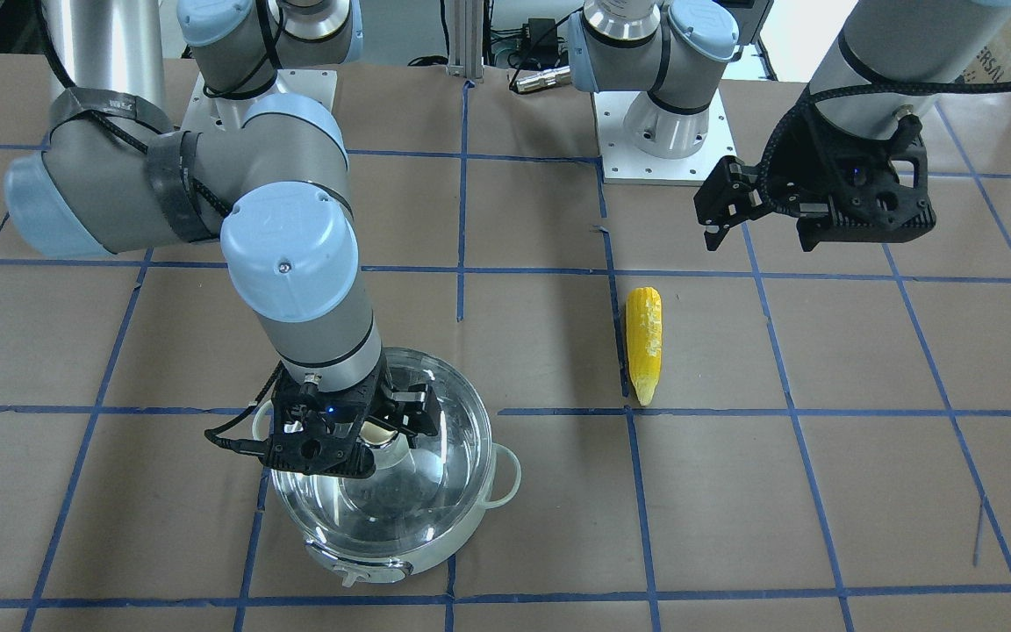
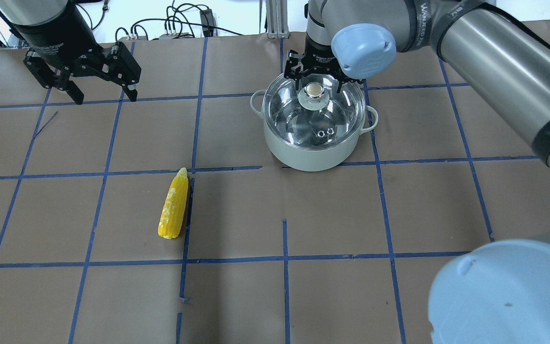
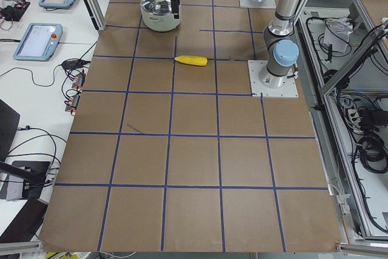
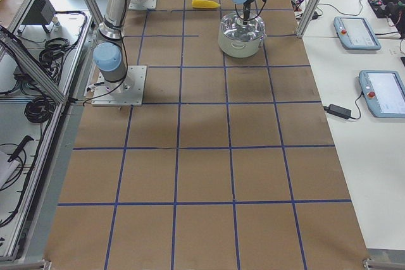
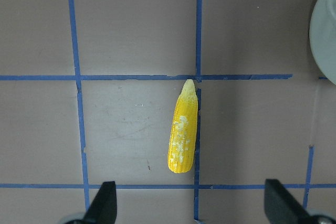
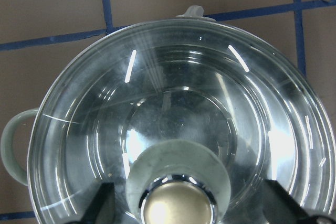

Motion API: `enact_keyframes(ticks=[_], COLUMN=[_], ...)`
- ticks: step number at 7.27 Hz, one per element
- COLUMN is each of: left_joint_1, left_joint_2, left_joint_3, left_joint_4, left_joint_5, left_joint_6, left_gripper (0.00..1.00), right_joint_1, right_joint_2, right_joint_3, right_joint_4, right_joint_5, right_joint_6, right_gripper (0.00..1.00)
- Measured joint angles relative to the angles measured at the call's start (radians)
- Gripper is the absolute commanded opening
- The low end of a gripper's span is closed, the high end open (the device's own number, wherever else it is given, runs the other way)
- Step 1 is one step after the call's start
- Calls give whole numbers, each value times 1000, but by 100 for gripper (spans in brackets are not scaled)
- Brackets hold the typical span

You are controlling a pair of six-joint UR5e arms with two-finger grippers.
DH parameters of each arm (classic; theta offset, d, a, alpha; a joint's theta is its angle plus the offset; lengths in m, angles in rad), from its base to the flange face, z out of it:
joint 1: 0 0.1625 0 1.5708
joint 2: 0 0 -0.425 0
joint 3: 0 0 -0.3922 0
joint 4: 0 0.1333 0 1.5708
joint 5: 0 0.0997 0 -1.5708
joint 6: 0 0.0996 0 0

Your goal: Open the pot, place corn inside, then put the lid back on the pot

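The mint-green pot [image 2: 311, 154] stands at the far right of the table with the glass lid [image 2: 303, 119] on it. My right gripper [image 2: 314, 83] is open just above the lid, one finger on each side of the beige knob [image 6: 178, 209], not touching it. The pot's front control knob [image 1: 356, 572] faces away from me. The yellow corn [image 2: 174, 205] lies flat on the paper, left of centre, its tip pointing away from me. My left gripper [image 2: 104, 95] is open and empty, high above the table at the far left, with the corn [image 5: 184, 132] below it.
Blue tape lines [image 2: 284, 239] grid the brown paper table. The two arm base plates [image 1: 663, 149] sit at my edge. My right arm's elbow [image 2: 504, 296] hangs over the near right corner. Tablets [image 4: 354, 30] lie on the side bench beyond the table.
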Motion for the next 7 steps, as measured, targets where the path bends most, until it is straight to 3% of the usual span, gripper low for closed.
enact_keyframes(ticks=[3, 7], left_joint_1=[0, 0], left_joint_2=[0, -2], left_joint_3=[-1, 0], left_joint_4=[-1, -1], left_joint_5=[0, 0], left_joint_6=[-2, -4], left_gripper=[100, 100], right_joint_1=[0, 10], right_joint_2=[19, 21], right_joint_3=[-4, -35], right_joint_4=[1, 45], right_joint_5=[3, 3], right_joint_6=[-2, 0], right_gripper=[61, 44])
